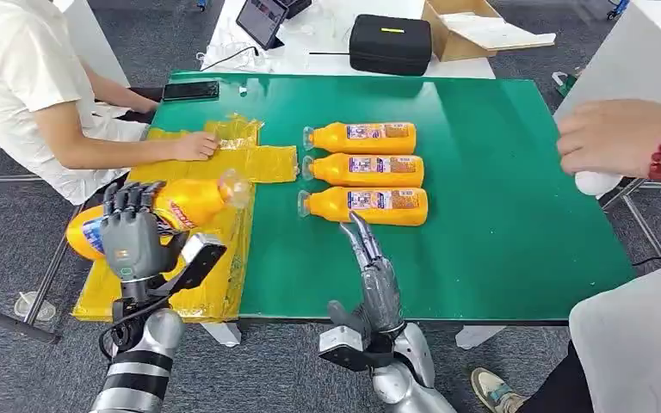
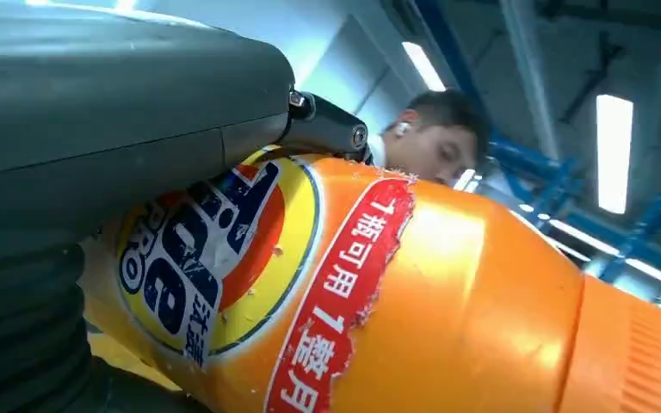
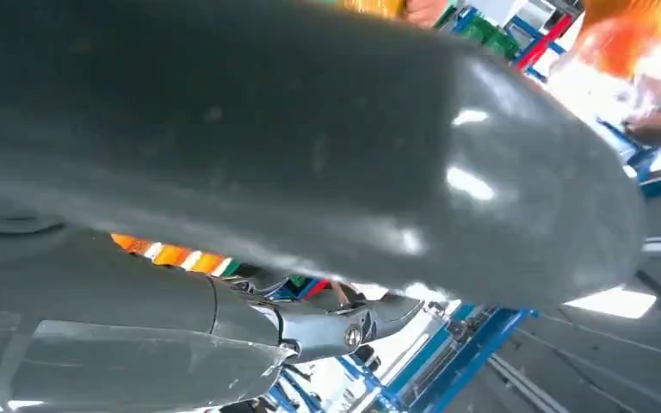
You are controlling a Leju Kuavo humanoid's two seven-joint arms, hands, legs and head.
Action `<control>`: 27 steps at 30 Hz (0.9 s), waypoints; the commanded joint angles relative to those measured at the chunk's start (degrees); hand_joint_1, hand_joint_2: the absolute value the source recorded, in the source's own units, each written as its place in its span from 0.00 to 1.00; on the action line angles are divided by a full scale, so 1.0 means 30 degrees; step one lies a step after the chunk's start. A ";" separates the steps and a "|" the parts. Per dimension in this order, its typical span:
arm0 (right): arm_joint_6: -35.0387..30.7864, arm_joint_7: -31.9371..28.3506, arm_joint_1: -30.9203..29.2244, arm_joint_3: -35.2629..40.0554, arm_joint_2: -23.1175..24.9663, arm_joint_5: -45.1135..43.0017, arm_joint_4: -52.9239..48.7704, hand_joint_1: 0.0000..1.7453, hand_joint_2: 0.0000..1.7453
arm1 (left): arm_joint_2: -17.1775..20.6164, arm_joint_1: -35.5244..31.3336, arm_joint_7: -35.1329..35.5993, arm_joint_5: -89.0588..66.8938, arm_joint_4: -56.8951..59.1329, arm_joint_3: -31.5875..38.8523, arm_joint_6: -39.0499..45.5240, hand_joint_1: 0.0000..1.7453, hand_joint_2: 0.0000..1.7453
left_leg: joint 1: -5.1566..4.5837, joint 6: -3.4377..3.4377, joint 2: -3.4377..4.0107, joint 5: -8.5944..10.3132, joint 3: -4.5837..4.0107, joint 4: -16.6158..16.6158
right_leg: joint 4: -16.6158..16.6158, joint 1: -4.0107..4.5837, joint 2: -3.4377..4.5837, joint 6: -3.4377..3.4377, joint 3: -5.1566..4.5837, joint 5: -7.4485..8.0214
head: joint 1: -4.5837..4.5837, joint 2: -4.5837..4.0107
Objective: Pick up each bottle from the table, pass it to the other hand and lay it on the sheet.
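Fingers [image 1: 133, 200] of the left hand [image 1: 131, 237] wrap round an orange bottle [image 1: 159, 215] in the head view, holding it on its side over the yellow sheet [image 1: 185, 275], its clear neck towards the three bottles [image 1: 366, 169] lying in a row on the green worktop [image 1: 499, 189]. The right hand [image 1: 377, 284] rests just this side of the nearest of those three, its fingers straight, close together and holding nothing. A person's hand [image 1: 194, 146] presses the sheet's far edge flat. By my reading, one bottle is already passed across and about to be laid down; three wait untouched. From the left wrist view, the held bottle [image 2: 413, 310] is glossy orange plastic with a round blue-and-yellow label and a torn red strip. From the right wrist view, grey casing blocks nearly everything, and the fingers' state cannot be told there.
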 commanded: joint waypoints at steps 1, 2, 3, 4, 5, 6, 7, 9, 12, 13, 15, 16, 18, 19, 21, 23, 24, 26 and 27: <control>0.0385 -0.0508 -0.0391 -0.0314 0.0417 -0.0272 0.0685 0.00 0.00 | 0.1257 -0.2845 0.3048 -0.3303 0.6332 -0.1136 0.0299 1.00 1.00 | -0.0017 0.0025 -0.0037 -0.0053 0.0150 -0.0007 | 0.0009 0.0001 -0.0076 -0.0043 0.0160 -0.0076 | 0.0007 0.0007; 0.0533 -0.0736 -0.0491 -0.0221 0.0573 -0.0531 0.0872 0.00 0.00 | 0.1851 -0.3937 0.3748 -0.3982 0.9070 -0.2555 0.0144 1.00 1.00 | -0.0015 0.0012 -0.0037 -0.0006 0.0076 -0.0024 | -0.0008 -0.0006 -0.0056 -0.0022 0.0084 -0.0028 | 0.0000 0.0007; 0.0678 -0.0839 -0.0567 -0.0087 0.0645 -0.0649 0.0987 0.00 0.00 | 0.2149 -0.4574 0.3988 -0.3756 1.0541 -0.3424 -0.0197 1.00 1.00 | -0.0013 0.0008 -0.0046 0.0006 0.0060 -0.0031 | -0.0014 -0.0008 -0.0058 -0.0019 0.0070 -0.0018 | 0.0007 0.0000; 0.0806 -0.0894 -0.0544 -0.0010 0.0704 -0.0734 0.1018 0.00 0.00 | 0.2347 -0.4932 0.4098 -0.3299 1.1485 -0.4142 -0.0954 1.00 1.00 | -0.0020 0.0010 -0.0078 0.0004 0.0110 -0.0041 | -0.0011 -0.0010 -0.0096 -0.0034 0.0126 -0.0035 | 0.0007 0.0000; 0.0909 -0.0902 -0.0486 0.0041 0.0734 -0.0781 0.1010 0.00 0.00 | 0.2503 -0.5069 0.4076 -0.3106 1.1923 -0.4622 -0.1877 1.00 1.00 | -0.0017 0.0008 -0.0063 0.0007 0.0084 -0.0035 | -0.0013 -0.0009 -0.0071 -0.0026 0.0099 -0.0023 | 0.0007 0.0000; 0.1051 -0.0907 -0.0335 0.0001 0.0813 -0.0986 0.0923 0.00 0.00 | 0.2657 -0.5196 0.4406 -0.2273 1.2268 -0.5073 -0.3302 1.00 1.00 | -0.0014 0.0006 -0.0035 0.0005 0.0052 -0.0025 | -0.0010 -0.0009 -0.0036 -0.0018 0.0061 -0.0011 | 0.0007 0.0000; 0.1221 -0.0879 -0.0185 -0.0065 0.0840 -0.1132 0.0820 0.00 0.00 | 0.2580 -0.5080 0.4513 -0.1275 1.2087 -0.4789 -0.3844 1.00 1.00 | -0.0011 0.0009 -0.0023 -0.0010 0.0102 -0.0028 | -0.0010 -0.0001 -0.0036 -0.0036 0.0110 -0.0025 | 0.0007 0.0000; 0.1512 -0.0779 0.0124 -0.0160 0.0885 -0.1383 0.0694 0.00 0.00 | 0.2606 -0.5161 0.5376 -0.0677 1.2207 -0.4768 -0.4737 1.00 1.00 | -0.0007 -0.0002 0.0004 -0.0009 0.0072 -0.0023 | -0.0013 -0.0001 -0.0003 -0.0020 0.0074 -0.0013 | 0.0007 0.0000; 0.2133 -0.0760 0.0306 -0.0249 0.0942 -0.1710 0.0852 0.00 1.00 | 0.2702 -0.5434 0.5501 0.0655 1.2190 -0.4563 -0.6002 1.00 1.00 | 0.0005 -0.0011 0.0027 -0.0011 0.0052 -0.0011 | -0.0005 0.0011 0.0006 -0.0021 0.0044 -0.0007 | 0.0000 0.0000; 0.2393 -0.0853 0.0274 -0.0288 0.0966 -0.1912 0.0954 0.00 1.00 | 0.2668 -0.5560 0.5017 0.1237 1.2217 -0.4506 -0.6638 1.00 1.00 | 0.0000 -0.0008 0.0015 -0.0027 0.0092 -0.0013 | 0.0000 0.0011 -0.0014 -0.0032 0.0084 -0.0031 | 0.0007 0.0000; 0.2600 -0.0927 0.0193 -0.0316 0.1026 -0.2042 0.1087 0.00 1.00 | 0.2592 -0.5673 0.4731 0.1798 1.2275 -0.4489 -0.7282 1.00 1.00 | 0.0004 -0.0011 0.0004 -0.0010 0.0042 -0.0004 | 0.0003 0.0012 -0.0017 -0.0025 0.0038 -0.0017 | -0.0007 0.0007; 0.2810 -0.1033 0.0165 -0.0353 0.1073 -0.2232 0.1165 0.00 1.00 | 0.2548 -0.5759 0.4815 0.2253 1.2363 -0.4468 -0.8009 1.00 1.00 | 0.0003 -0.0007 -0.0002 -0.0029 0.0094 -0.0005 | 0.0007 0.0014 -0.0027 -0.0038 0.0092 -0.0043 | 0.0007 0.0000; 0.2978 -0.1043 0.0270 -0.0472 0.1198 -0.2338 0.1125 0.00 1.00 | 0.2343 -0.5892 0.5717 0.3028 1.2313 -0.4368 -0.8944 1.00 1.00 | 0.0001 -0.0008 -0.0012 -0.0004 0.0043 -0.0010 | -0.0001 0.0006 -0.0007 -0.0024 0.0051 -0.0017 | 0.0000 0.0000; 0.3083 -0.1040 0.0279 -0.0468 0.1243 -0.2365 0.1208 0.00 1.00 | 0.2399 -0.5971 0.6486 0.2704 1.2346 -0.4767 -0.8842 0.66 1.00 | -0.0006 0.0001 -0.0007 -0.0026 0.0101 -0.0007 | 0.0007 0.0005 -0.0014 -0.0037 0.0108 -0.0039 | 0.0000 0.0000; 0.3432 -0.1036 0.0165 -0.0459 0.1289 -0.2408 0.1538 0.00 1.00 | 0.2700 -0.6296 0.7528 0.1988 1.2698 -0.5823 -0.8968 0.09 1.00 | -0.0004 -0.0010 -0.0015 0.0003 0.0060 -0.0021 | -0.0005 -0.0001 -0.0009 -0.0025 0.0069 -0.0013 | 0.0000 0.0000; 0.3555 -0.1033 0.0083 -0.0502 0.1316 -0.2443 0.1733 0.00 1.00 | 0.2937 -0.6505 0.7858 0.1735 1.2971 -0.6196 -0.9208 0.03 1.00 | 0.0002 -0.0009 -0.0010 0.0002 0.0091 -0.0019 | -0.0009 0.0005 -0.0001 -0.0033 0.0106 -0.0011 | 0.0007 0.0000; 0.3620 -0.1047 -0.0006 -0.0521 0.1324 -0.2433 0.1883 0.00 1.00 | 0.3061 -0.6650 0.8374 0.1378 1.3259 -0.6529 -0.9248 0.00 1.00 | -0.0002 -0.0020 -0.0005 0.0012 0.0076 -0.0020 | -0.0008 0.0002 0.0008 -0.0028 0.0087 -0.0006 | 0.0000 0.0000; 0.3652 -0.1044 -0.0079 -0.0583 0.1313 -0.2437 0.1963 0.00 1.00 | 0.3081 -0.6744 0.8642 0.1355 1.3497 -0.6558 -0.9436 0.00 1.00 | -0.0009 -0.0021 0.0046 -0.0004 0.0139 -0.0028 | -0.0010 0.0002 0.0040 -0.0051 0.0129 -0.0009 | 0.0000 0.0000; 0.3698 -0.1036 -0.0110 -0.0644 0.1297 -0.2450 0.1995 0.00 1.00 | 0.3078 -0.6802 0.8517 0.1381 1.3620 -0.6634 -0.9836 0.00 1.00 | 0.0006 -0.0038 0.0011 0.0021 0.0057 -0.0014 | -0.0006 0.0008 0.0018 -0.0030 0.0055 0.0019 | 0.0007 0.0000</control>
